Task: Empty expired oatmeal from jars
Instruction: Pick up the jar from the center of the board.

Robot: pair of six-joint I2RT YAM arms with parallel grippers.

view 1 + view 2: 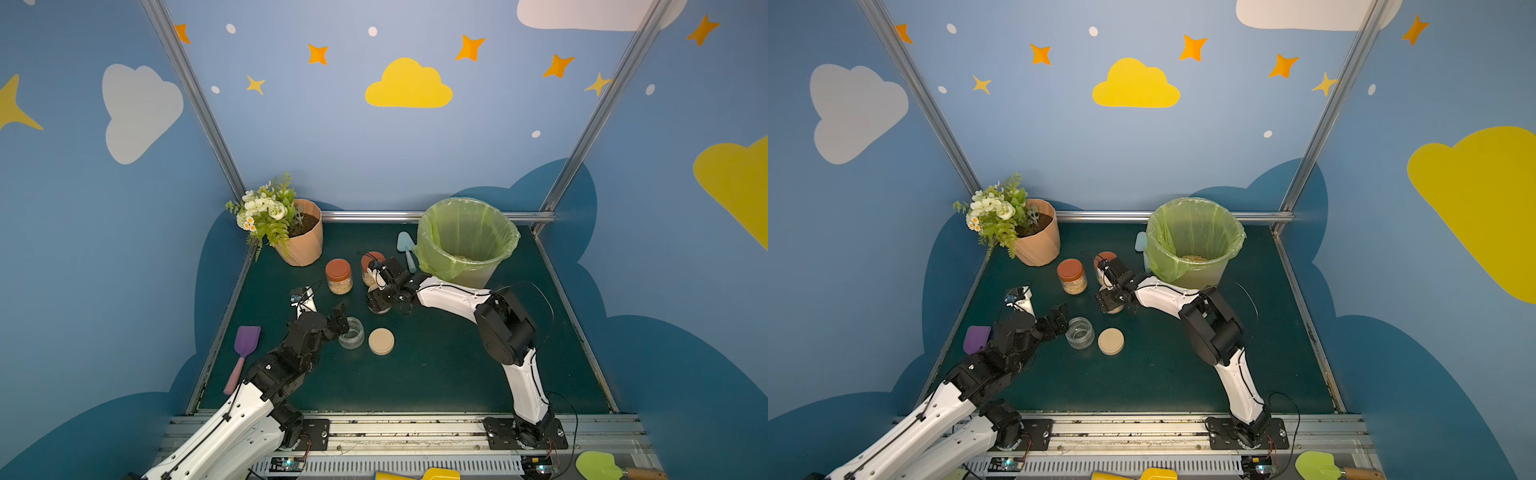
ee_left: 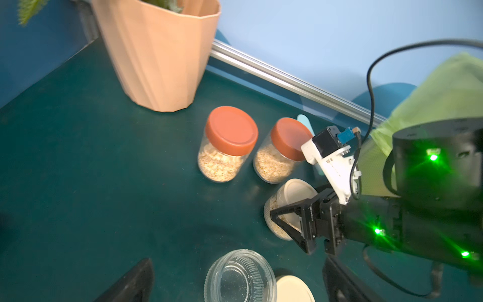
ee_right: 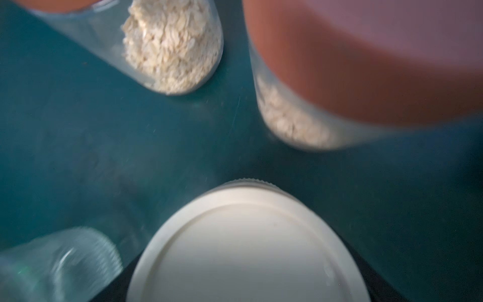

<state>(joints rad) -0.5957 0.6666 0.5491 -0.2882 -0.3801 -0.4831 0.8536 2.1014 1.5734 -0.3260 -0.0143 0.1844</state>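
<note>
Two jars with rust-red lids (image 1: 338, 275) (image 1: 371, 262) stand upright at mid-table, with oatmeal (image 2: 218, 164) showing through their walls. Just in front of them stands a third jar (image 2: 271, 222) of oatmeal, and my right gripper (image 1: 380, 297) (image 3: 245, 261) is shut from above on its beige lid (image 2: 295, 192). Nearer the front, an empty clear jar (image 1: 351, 332) (image 2: 240, 277) stands open-topped. A loose beige lid (image 1: 381, 340) lies beside it. My left gripper (image 1: 340, 322) (image 2: 237, 264) is open, its fingers wide on either side of the empty jar without touching it.
A beige bin (image 1: 478, 272) with a green liner stands at the back right, with some oatmeal at its bottom. A peach flowerpot (image 1: 301, 245) stands at the back left. A teal trowel (image 1: 406, 247) lies beside the bin, and a purple spatula (image 1: 245, 345) lies near the left edge.
</note>
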